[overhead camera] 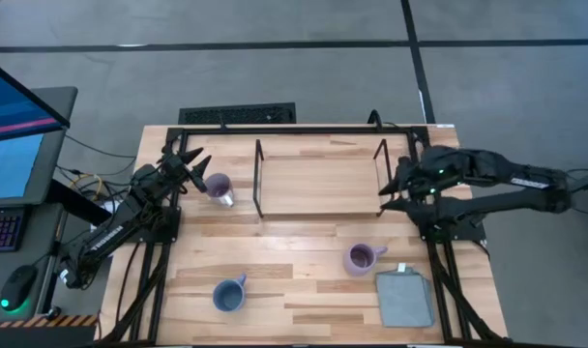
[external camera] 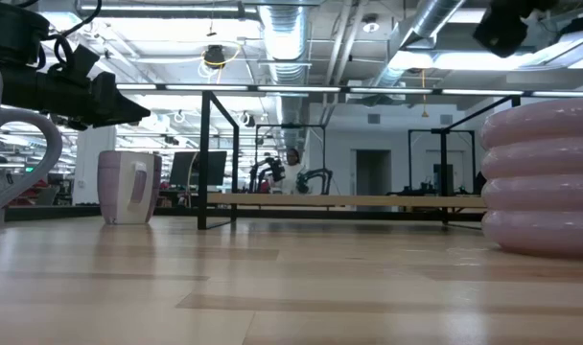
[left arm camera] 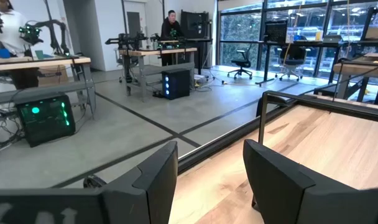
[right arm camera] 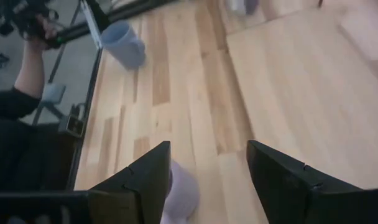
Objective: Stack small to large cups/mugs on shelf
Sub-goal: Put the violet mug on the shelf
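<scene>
On the table, mugs: three are seen standing apart, none on the shelf.
Purple mug, left [overhead camera: 219, 188]: set upright just outside the shelf's left wire frame; it is also seen in the low view [external camera: 128, 186].
Purple mug, right [overhead camera: 361, 258]: placed in front of the shelf, beside the grey cloth [overhead camera: 405, 299].
Blue mug [overhead camera: 228, 294]: placed near the front edge, left of centre, well apart from the others.
Shelf [overhead camera: 318, 184]: a light wooden board is seen at the back middle of the table, with black wire frames at both ends and nothing on it.
Left gripper [overhead camera: 193, 169]: held above the table just beside the left purple mug, fingers parted, nothing gripped.
Right gripper [overhead camera: 393, 191]: held at the shelf's right end frame, fingers spread, nothing gripped.
Table [overhead camera: 304, 275]: pale wooden planks.
</scene>
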`<move>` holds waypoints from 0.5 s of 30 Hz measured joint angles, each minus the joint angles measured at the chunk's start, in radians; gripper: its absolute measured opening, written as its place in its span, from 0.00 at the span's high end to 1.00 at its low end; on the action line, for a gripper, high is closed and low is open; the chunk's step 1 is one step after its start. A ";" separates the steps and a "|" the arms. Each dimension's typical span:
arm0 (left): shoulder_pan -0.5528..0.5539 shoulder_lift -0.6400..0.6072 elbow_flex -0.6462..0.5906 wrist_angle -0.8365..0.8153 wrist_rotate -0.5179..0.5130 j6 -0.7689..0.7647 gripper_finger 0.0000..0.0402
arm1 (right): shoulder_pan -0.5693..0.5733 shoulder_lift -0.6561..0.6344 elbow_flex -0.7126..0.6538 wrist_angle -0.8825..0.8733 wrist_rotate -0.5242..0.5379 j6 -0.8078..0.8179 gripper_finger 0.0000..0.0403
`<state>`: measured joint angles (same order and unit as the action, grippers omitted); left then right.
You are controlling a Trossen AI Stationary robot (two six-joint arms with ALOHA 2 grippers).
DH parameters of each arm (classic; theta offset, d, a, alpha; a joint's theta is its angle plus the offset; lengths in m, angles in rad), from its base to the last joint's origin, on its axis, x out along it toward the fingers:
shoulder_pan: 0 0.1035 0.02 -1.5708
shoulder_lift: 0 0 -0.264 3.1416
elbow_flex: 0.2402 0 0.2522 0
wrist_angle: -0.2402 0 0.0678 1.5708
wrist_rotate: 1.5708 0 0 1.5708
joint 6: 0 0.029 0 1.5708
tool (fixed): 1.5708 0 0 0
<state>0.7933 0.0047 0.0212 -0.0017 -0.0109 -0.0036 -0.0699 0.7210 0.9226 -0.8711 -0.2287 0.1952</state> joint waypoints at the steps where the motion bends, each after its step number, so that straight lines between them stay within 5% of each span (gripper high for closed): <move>1: 0.000 0.000 0.000 0.000 0.000 0.000 0.56 | 0.017 0.012 0.000 0.001 0.002 0.006 0.42; 15: 0.000 0.000 0.000 0.000 -0.001 0.000 0.56 | 0.195 0.171 0.000 -0.102 -0.003 0.060 0.42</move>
<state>0.7933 0.0048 0.0212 -0.0017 -0.0120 -0.0040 0.1247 0.8920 0.9226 -0.9734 -0.2313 0.2555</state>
